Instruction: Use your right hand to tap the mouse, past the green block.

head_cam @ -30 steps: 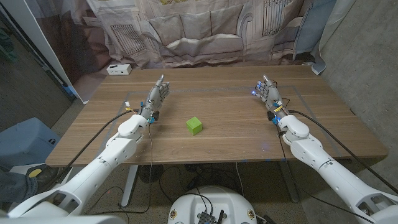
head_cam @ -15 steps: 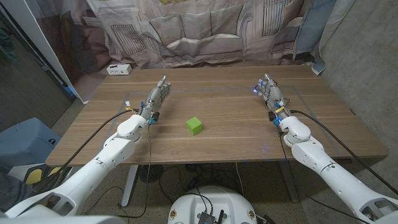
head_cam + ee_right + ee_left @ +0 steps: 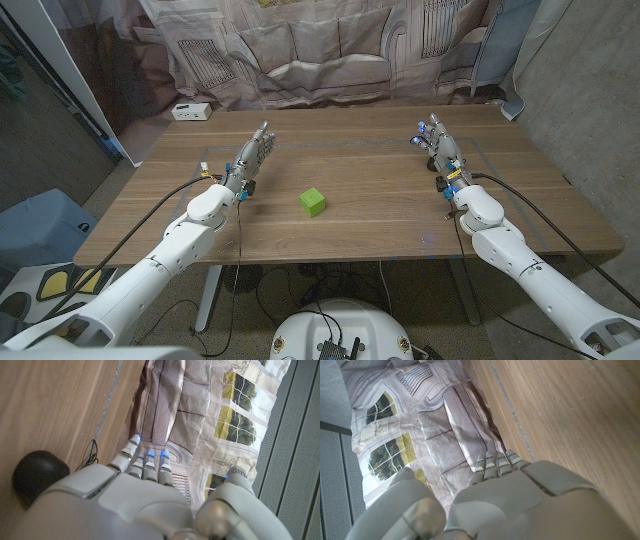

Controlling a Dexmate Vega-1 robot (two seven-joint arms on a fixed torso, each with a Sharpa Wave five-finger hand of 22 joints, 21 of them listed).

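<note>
A green block (image 3: 312, 202) lies on the wooden table (image 3: 370, 215), left of its middle. My right hand (image 3: 438, 146) is held edge-on in the air above the right of the table, fingers straight and together, holding nothing. In the right wrist view a black rounded mouse (image 3: 36, 476) sits on the wood close beside my right hand (image 3: 145, 495), with a thin cable running off from it. My left hand (image 3: 253, 154) is held in the air at the left, fingers extended, empty; the left wrist view shows that hand (image 3: 515, 500) over bare wood.
A small white box (image 3: 190, 111) sits at the table's far left corner. A printed cloth backdrop (image 3: 330, 50) hangs right behind the far edge. A blue bin (image 3: 40, 225) stands on the floor to the left.
My right hand has shifted a little to the right and farther back. The left hand and the green block have stayed put.
</note>
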